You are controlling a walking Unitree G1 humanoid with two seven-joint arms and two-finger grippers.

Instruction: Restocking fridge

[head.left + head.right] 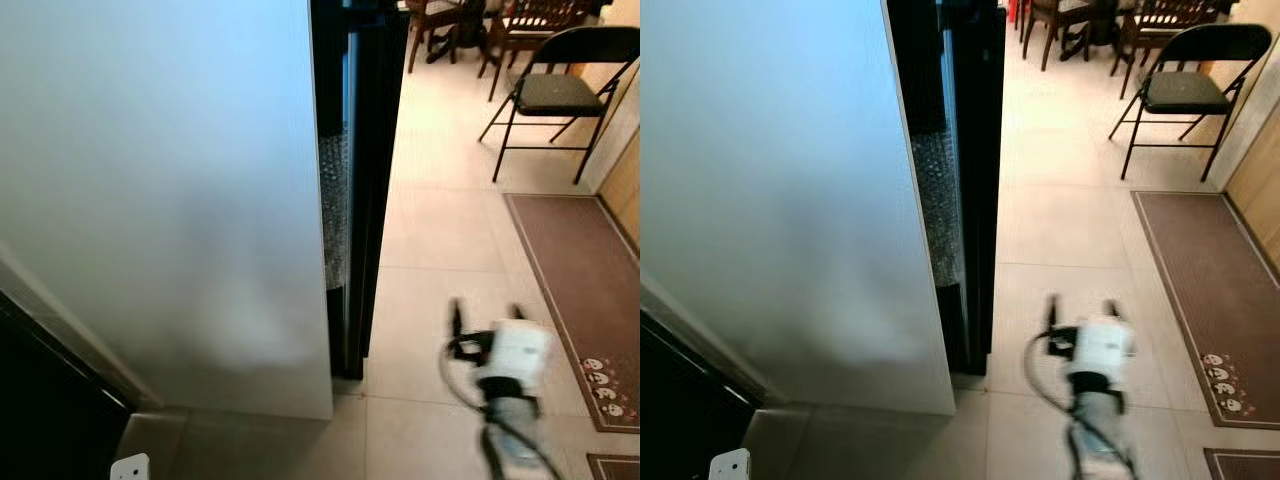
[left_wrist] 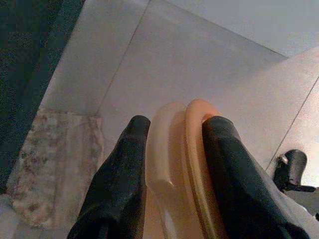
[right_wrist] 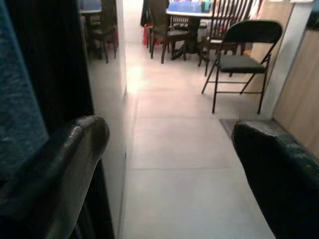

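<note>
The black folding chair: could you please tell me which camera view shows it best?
The right eye view shows the black folding chair best, whole from backrest to feet on the tiled floor. The left eye view has it too, in the top corner. The right wrist view shows it about as large but slightly blurrier, between the right gripper's open jaws.

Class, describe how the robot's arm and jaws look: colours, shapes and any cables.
The right arm is silver-grey with a boxy white wrist block and a black cable looping beside it. Its right gripper ends in two long, slim black prongs. Seen close, the left gripper has thick, rounded, glossy black fingers.
</note>
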